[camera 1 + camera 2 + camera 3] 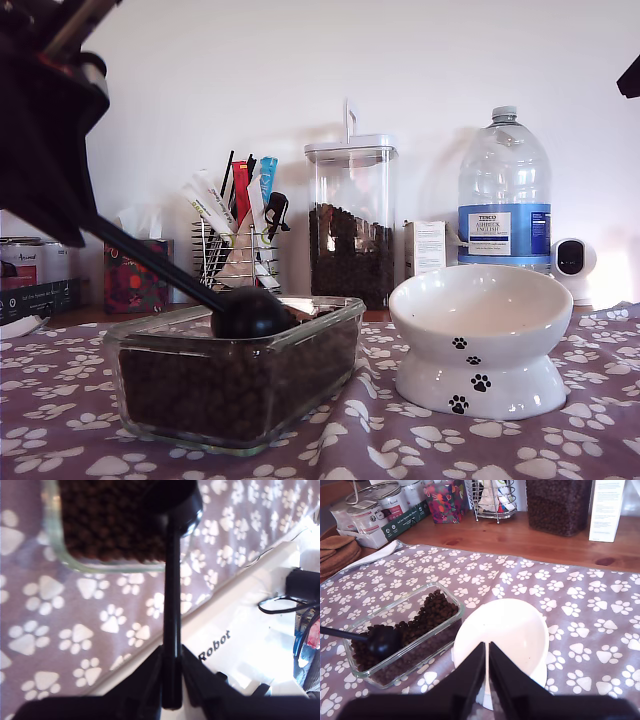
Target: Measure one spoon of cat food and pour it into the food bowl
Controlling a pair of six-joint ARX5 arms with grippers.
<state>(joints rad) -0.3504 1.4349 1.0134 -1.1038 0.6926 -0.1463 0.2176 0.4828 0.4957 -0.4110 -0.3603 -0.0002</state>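
My first gripper [171, 680] clamped the black plastic long-handled spoon [243, 311], its cup in the dark brown kibble [240, 385] inside a rectangular clear glass dish [140, 352]. My second gripper [487, 672], jaws nearly together and empty, hung above the white glossy paw-print bowl [510, 630].

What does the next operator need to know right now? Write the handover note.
My first gripper is shut on the spoon by its handle; the cup is down in the cat food inside the glass dish.
My second gripper hangs over the food bowl, holding nothing; its jaws look nearly closed.
Done: spoon grasped and dipped into the kibble.
Left: lift a full scoop, carry it toward the exterior view's right, tip it into the bowl, which shows no kibble yet.
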